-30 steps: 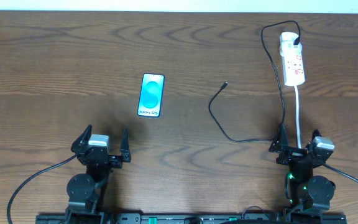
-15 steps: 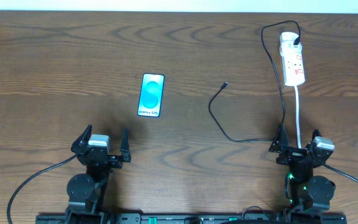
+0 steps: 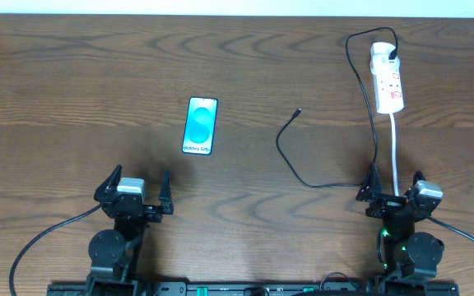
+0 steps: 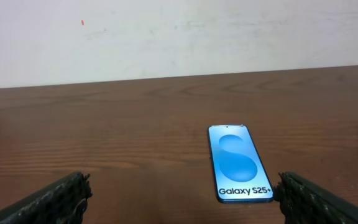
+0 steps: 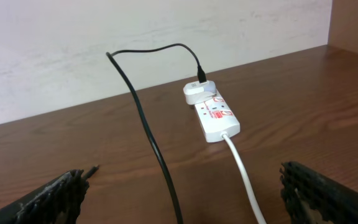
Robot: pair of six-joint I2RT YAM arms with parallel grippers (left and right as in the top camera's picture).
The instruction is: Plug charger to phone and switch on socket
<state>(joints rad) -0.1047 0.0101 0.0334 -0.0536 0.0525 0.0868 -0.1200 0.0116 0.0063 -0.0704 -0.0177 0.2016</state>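
The desk (image 3: 72, 74) is dark brown wood with a wavy grain, backed by a pale, faintly mottled wall (image 4: 166, 37). The phone (image 3: 201, 126) lies flat and face up, left of centre. It is a slim rectangle with rounded corners, a thin black border and a glossy light-blue screen showing a rounded S shape and "Galaxy S25+". It sits ahead of the left tool (image 3: 141, 177), well apart from it. That tool's two dark, rough-textured fingers (image 4: 48, 199) are spread wide with nothing between them.

The charger cable (image 3: 285, 152) is thin, black and smooth. Its small tip (image 3: 299, 112) rests on the desk to the right of the phone, apart from it. The cable curves down toward the right tool (image 3: 396, 177), then climbs in a long loop to a white adapter (image 5: 194, 92) seated at the far end of the power strip (image 3: 390, 86). The power strip is a white plastic bar with red switches (image 5: 221, 114), lying at the far right. Its thicker white cord (image 3: 396, 148) runs straight back toward the right tool, whose ridged fingers (image 5: 48, 199) are likewise wide apart, gripping nothing.
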